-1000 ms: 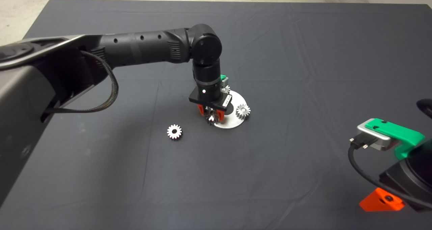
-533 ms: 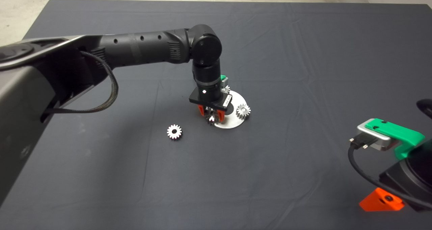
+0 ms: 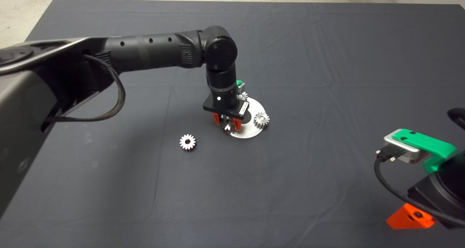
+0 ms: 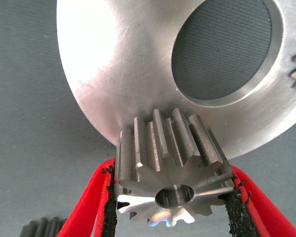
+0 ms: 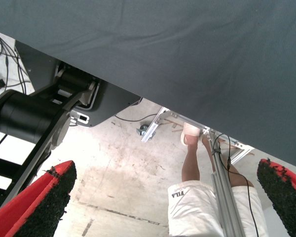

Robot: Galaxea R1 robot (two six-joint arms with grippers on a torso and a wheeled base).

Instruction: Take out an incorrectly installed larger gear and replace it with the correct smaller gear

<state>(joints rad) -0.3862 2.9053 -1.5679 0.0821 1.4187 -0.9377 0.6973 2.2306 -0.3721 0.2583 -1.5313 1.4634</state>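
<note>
Presently at mid-counter: left gripper (image 3: 227, 123) pointing down over near-left edge of round aluminium disc (image 3: 250, 131), fingers (image 4: 91, 200) closed onto opposite flanks of larger gear (image 4: 172, 185). Black pads pressed against teeth on both sides; gear's small centre hole facing wrist camera, thick dark-flanked teeth standing in front of disc rim. Whether gear sits seated on disc or just lifted: cannot tell. Disc flat on dark mat (image 3: 312, 59), large round cut-out showing mat through it. Second small gear (image 3: 261, 119) on right part of disc; third gear (image 3: 242, 95) mostly hidden behind left wrist. Smaller gear (image 3: 187, 142) flat on mat, wide dark bore up, apart from disc on its left and nearer side, untouched. Right gripper (image 5: 163, 197) parked at lower right edge of counter, fingers spread wide, nothing between them; beyond mat edge, concrete floor, black robot base, a person's leg (image 5: 191, 163) beside metal stand.
</note>
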